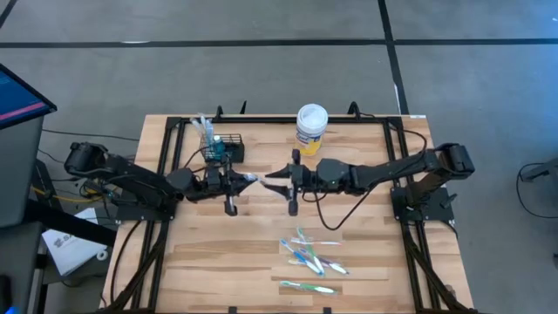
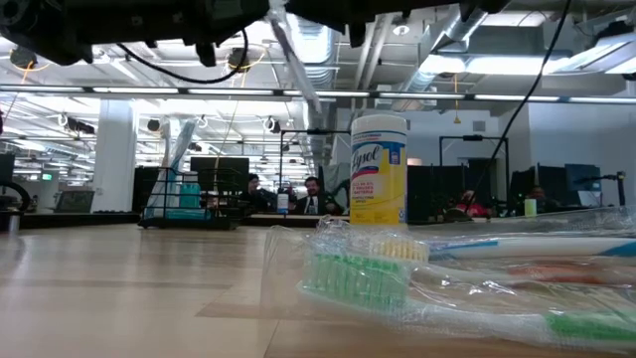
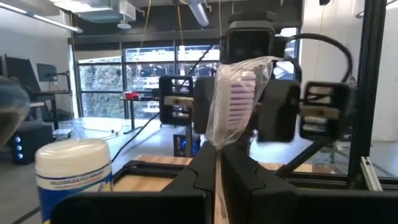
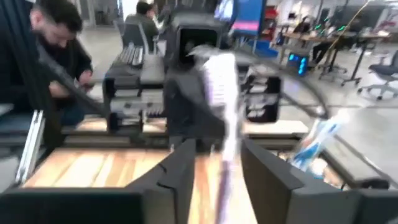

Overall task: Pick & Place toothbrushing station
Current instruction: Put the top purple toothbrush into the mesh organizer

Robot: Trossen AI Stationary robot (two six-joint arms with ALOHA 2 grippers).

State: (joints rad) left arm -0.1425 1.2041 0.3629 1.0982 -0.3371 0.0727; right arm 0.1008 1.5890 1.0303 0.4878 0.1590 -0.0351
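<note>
My left gripper (image 1: 237,179) is shut on a plastic-wrapped toothbrush (image 1: 250,177) above the middle of the table. The toothbrush's purple-bristled head (image 3: 239,99) sticks up in front of my right gripper (image 1: 272,179). That gripper is open and faces the left one, with its fingers (image 4: 180,171) standing on either side of the toothbrush (image 4: 222,93), apart from it. The toothbrushing station, a small black wire basket (image 1: 225,150), stands at the far left of the table with several toothbrushes upright in it. It also shows in the low view (image 2: 184,204). My left gripper pinches the wrapped toothbrush's handle (image 3: 217,158) between its two shut fingers, just below the head. The fingers come level from the table's left. The toothbrush is lifted clear of the table, and its head end reaches up above the fingertips.
A white-lidded, yellow-labelled round tub (image 1: 311,126) stands at the far middle of the table. Several wrapped toothbrushes (image 1: 312,259) lie loose near the front edge, right of centre. A black frame (image 1: 166,131) runs round the table. People sit in the room behind.
</note>
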